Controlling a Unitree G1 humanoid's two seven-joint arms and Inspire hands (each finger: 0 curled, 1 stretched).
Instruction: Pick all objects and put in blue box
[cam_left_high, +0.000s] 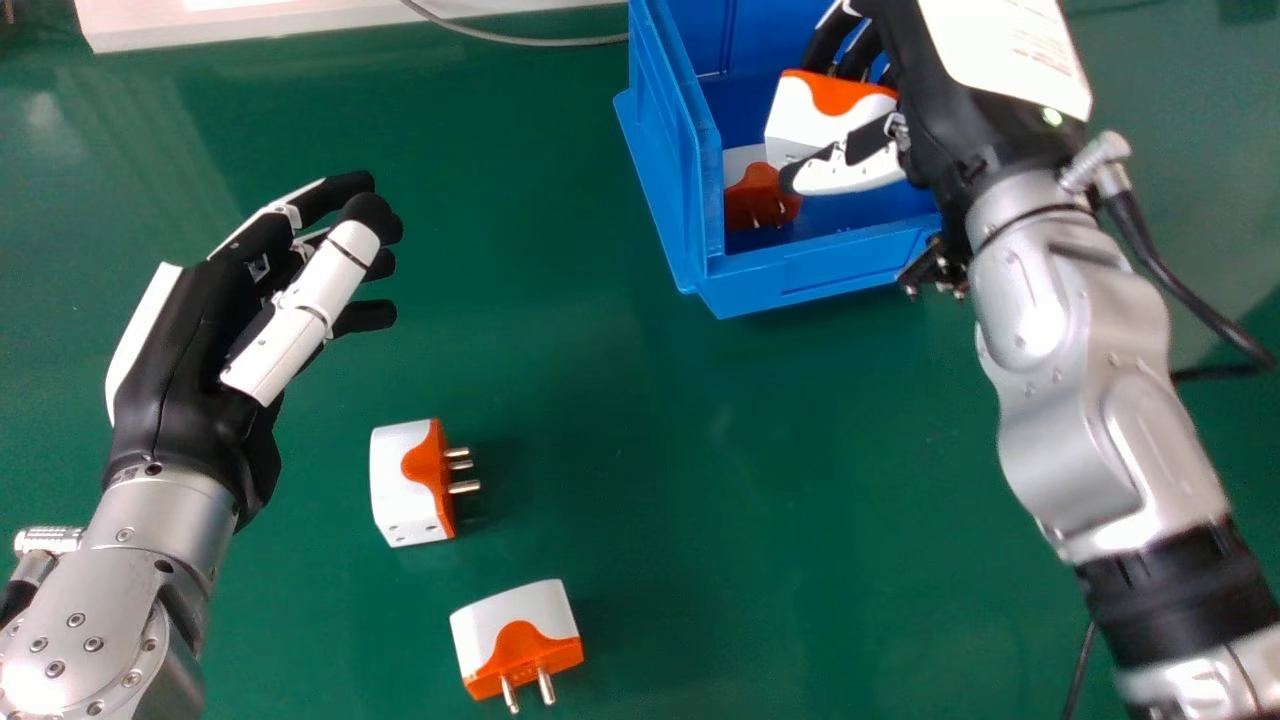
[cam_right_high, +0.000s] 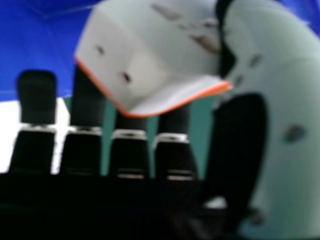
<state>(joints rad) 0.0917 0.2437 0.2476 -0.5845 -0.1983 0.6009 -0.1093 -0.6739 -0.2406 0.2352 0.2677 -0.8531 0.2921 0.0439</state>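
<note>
The robot's right hand (cam_left_high: 940, 100) is pinching one blocky white-and-orange plastic adapter (cam_left_high: 815, 115) with thumb and fingers, at the open blue plastic box (cam_left_high: 800, 285). Inside it lies a second adapter (cam_left_high: 757, 198). On the green table (cam_left_high: 620, 430) are a third adapter (cam_left_high: 405, 480) and a fourth adapter (cam_left_high: 515, 635). The left hand (cam_left_high: 195, 340) is near, its fingers loosely bent.

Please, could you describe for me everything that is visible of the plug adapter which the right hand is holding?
The plug adapter has a boxy white body with an orange part at one end and looks like hard plastic. Small openings show in its white faces; I cannot make out its pins. It is tilted, held between the thumb and fingers of the right hand, at the opening of the blue box. Whether it touches the other adapter in there, I cannot tell.
</note>
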